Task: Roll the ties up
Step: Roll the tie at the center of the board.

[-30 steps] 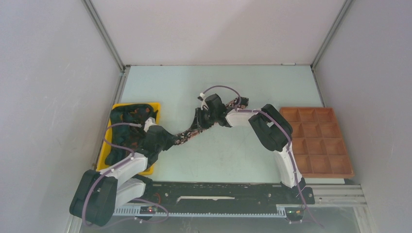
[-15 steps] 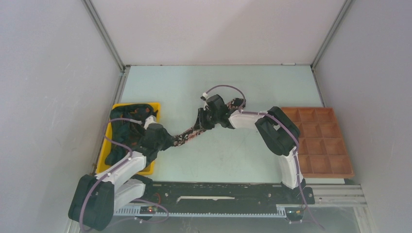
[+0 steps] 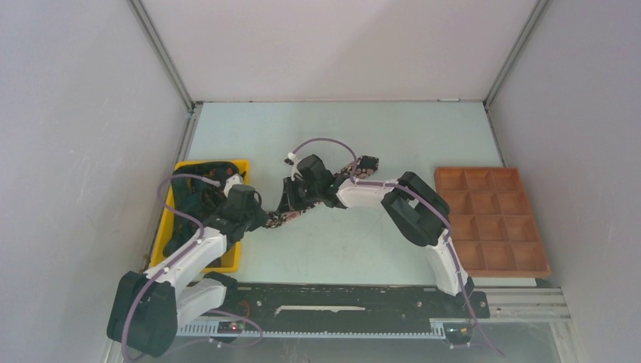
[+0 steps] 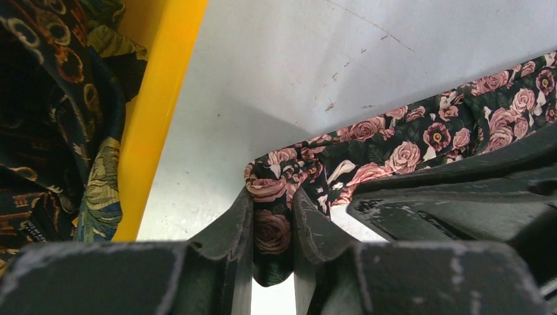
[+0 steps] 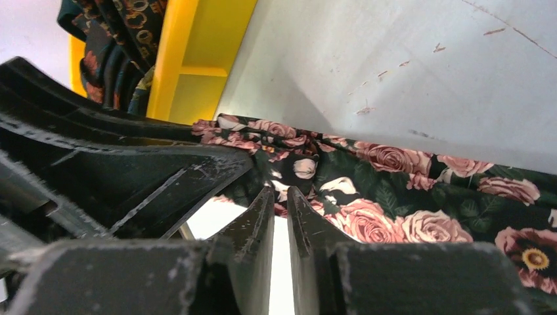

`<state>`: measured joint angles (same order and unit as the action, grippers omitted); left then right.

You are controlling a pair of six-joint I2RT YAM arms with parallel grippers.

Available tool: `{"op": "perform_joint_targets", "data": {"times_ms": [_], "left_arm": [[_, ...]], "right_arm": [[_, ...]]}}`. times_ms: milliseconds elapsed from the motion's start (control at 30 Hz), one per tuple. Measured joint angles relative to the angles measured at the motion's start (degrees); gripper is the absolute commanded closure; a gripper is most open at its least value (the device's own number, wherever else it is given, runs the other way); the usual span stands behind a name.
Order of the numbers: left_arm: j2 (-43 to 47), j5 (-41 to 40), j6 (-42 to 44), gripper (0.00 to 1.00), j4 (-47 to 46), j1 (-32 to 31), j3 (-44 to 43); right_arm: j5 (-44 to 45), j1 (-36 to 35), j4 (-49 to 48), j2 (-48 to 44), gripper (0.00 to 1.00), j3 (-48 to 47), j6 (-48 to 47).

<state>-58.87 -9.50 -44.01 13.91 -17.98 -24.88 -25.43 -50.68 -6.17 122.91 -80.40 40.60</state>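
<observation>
Tie (image 3: 277, 218) strung between your two tools, just beside the yellow tray (image 3: 240, 163)

From above, you have the tie running slantwise over the desk (image 3: 348, 249) with the left tool (image 3: 262, 220) at its near end and the right tool (image 3: 292, 203) just beside it, probably so one end stays anchored while the other starts the roll. In the left wrist view the left tool (image 4: 271, 205) is clamped on a bunched fold of the rose-printed tie (image 4: 394, 151); the other ties (image 4: 52, 105) lie heaped in the yellow tray (image 4: 164, 98). In the right wrist view the right tool (image 5: 280, 197) has its jaws almost together, tips at the tie (image 5: 394, 197); you cannot tell whether they nip the cloth.
</observation>
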Motion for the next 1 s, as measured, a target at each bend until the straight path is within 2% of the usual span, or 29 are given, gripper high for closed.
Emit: {"op": "perform_joint_targets", "data": {"times_ms": [500,1000], "left_arm": [[-2.9,-2.2,0.7,1.00,6.5,0.0,-5.3],[-11.9,-6.6,2.6,1.00,14.2,-3.4,-14.1]], "right_arm": [[-0.7,-1.5,1.0,5.7,0.87,-4.8,0.9],[-0.7,-2.6,0.9,7.5,0.88,-6.6,1.1]]}}
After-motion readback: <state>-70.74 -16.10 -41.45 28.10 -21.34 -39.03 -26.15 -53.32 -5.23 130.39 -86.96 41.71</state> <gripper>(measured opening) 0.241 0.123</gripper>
